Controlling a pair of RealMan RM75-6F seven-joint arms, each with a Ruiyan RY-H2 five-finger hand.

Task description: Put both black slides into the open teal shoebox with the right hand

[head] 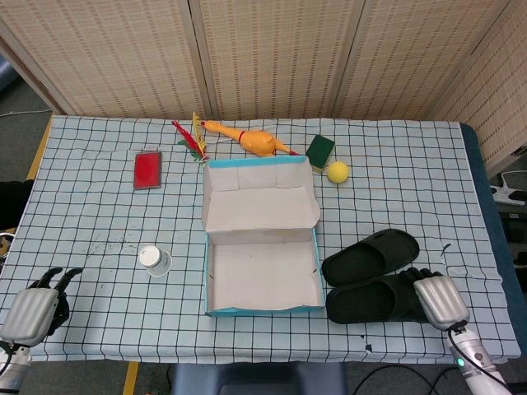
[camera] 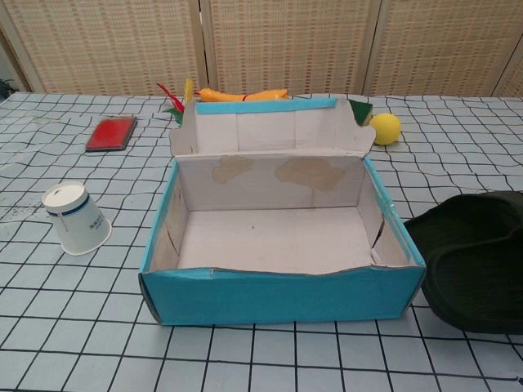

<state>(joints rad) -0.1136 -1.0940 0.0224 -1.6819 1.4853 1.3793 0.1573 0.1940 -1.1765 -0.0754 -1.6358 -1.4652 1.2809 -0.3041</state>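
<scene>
From my chest camera the open teal shoebox (camera: 278, 296) fills the middle, its pale inside bare, its lid (camera: 270, 124) standing up behind. Right of the box, just beside its front corner, I see a black slide (camera: 474, 261) running off the frame edge. Left of the box a white paper cup (camera: 76, 217) stands upside down, and farther back on that side a red flat case (camera: 111, 132). Behind the lid, an orange toy (camera: 241, 95) and, to the right, a yellow ball (camera: 386, 128).
</scene>
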